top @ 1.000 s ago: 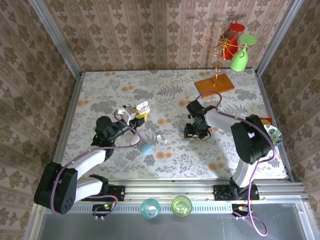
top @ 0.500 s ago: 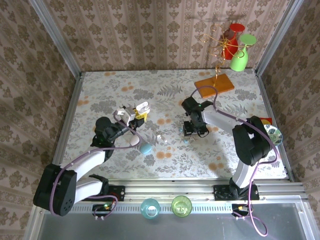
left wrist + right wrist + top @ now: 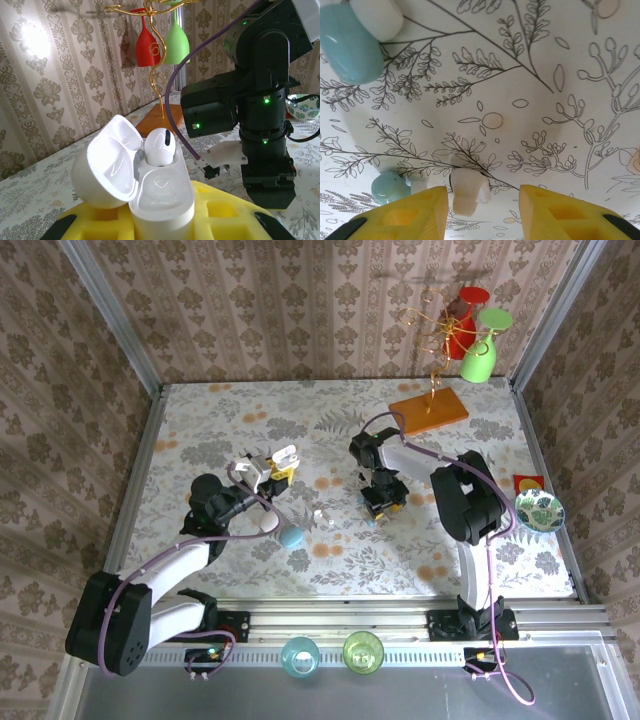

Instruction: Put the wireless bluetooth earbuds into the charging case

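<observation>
**Right gripper (image 3: 482, 192) poised over a loose earbud, ready to pick**

I'd centre first, then drop straight down and close gently. The white earbud (image 3: 466, 195) lies on the surface (image 3: 545, 75) between the half-open yellow fingers, off-centre towards the teal earbud (image 3: 390, 187), which sits just outside that finger. My left gripper (image 3: 165, 225) is clamped on the open charging case (image 3: 160, 200), which holds a seated earbud (image 3: 159, 146).

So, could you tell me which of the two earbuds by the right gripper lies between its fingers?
The white earbud: it lies between the open yellow fingers of the right gripper, while the teal earbud sits just outside them.
</observation>
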`<action>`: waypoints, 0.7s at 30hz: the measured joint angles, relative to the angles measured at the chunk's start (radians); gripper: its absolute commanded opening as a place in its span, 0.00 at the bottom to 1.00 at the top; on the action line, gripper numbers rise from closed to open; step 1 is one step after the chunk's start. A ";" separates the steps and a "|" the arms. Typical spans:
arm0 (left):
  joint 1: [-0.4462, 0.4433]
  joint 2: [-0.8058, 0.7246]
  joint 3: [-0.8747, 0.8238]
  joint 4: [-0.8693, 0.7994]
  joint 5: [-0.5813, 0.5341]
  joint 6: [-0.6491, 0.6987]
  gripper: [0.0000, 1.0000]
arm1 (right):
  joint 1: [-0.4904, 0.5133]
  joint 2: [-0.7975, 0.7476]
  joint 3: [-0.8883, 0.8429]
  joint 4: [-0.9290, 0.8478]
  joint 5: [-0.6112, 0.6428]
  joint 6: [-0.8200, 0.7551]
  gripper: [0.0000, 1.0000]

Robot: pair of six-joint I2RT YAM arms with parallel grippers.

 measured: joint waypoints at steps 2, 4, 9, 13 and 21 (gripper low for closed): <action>0.000 0.000 0.000 0.000 0.000 0.003 0.00 | 0.005 0.016 0.018 -0.012 0.000 -0.011 0.43; 0.000 0.000 0.000 0.000 0.000 0.003 0.00 | 0.011 0.037 0.038 -0.022 -0.001 -0.015 0.42; 0.000 0.000 0.000 0.000 0.000 0.007 0.00 | 0.021 0.082 0.066 -0.037 -0.008 -0.023 0.37; 0.000 0.000 0.000 0.000 0.000 0.012 0.00 | 0.024 0.098 0.085 -0.051 -0.011 -0.032 0.32; 0.000 0.000 -0.001 -0.004 0.000 0.014 0.00 | 0.026 0.100 0.087 -0.056 -0.008 -0.037 0.34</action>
